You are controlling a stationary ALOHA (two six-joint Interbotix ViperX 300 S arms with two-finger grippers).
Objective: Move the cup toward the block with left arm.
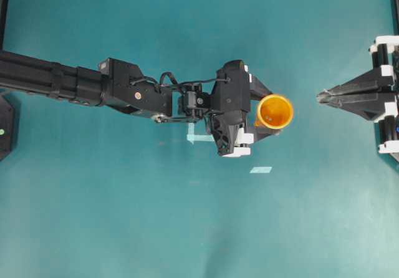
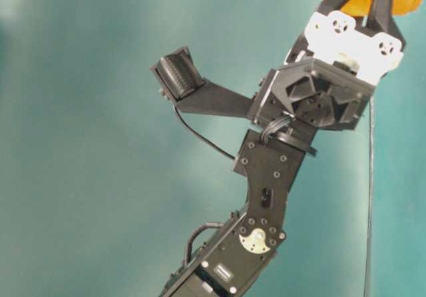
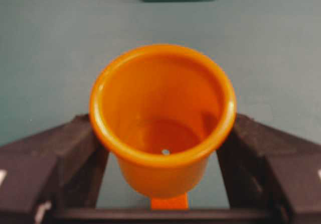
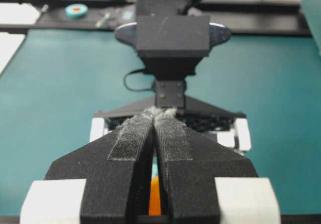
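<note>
A: Cup (image 1: 275, 111) is seen between the jaws of the left gripper (image 1: 269, 112), mouth up and open toward the overhead view. From the left wrist view (image 3: 163, 118), the dark fingers (image 3: 60, 158) are pressed against both sides of the cup's wall below the rim, so the jaws are recorded as clamped on the cup.

B: Position over the counter (image 1: 124, 215)?

A: Cup is placed right of centre, roughly between the two grippers. Left arm (image 1: 75, 81) is stretched in from the left edge. A pale tape square outline (image 1: 199, 134) is partly covered by the wrist, and a pale tape strip (image 1: 260, 169) lies just below the gripper on the counter.

B: Block?

A: A small orange piece (image 3: 169, 202) is seen under the cup's base in the left wrist view; whether it is the block cannot be told.

B: Right gripper (image 1: 321, 95)?

A: Held at the right edge, well apart from the cup, jaws together; the padded fingers (image 4: 133, 133) are seen touching.
</note>
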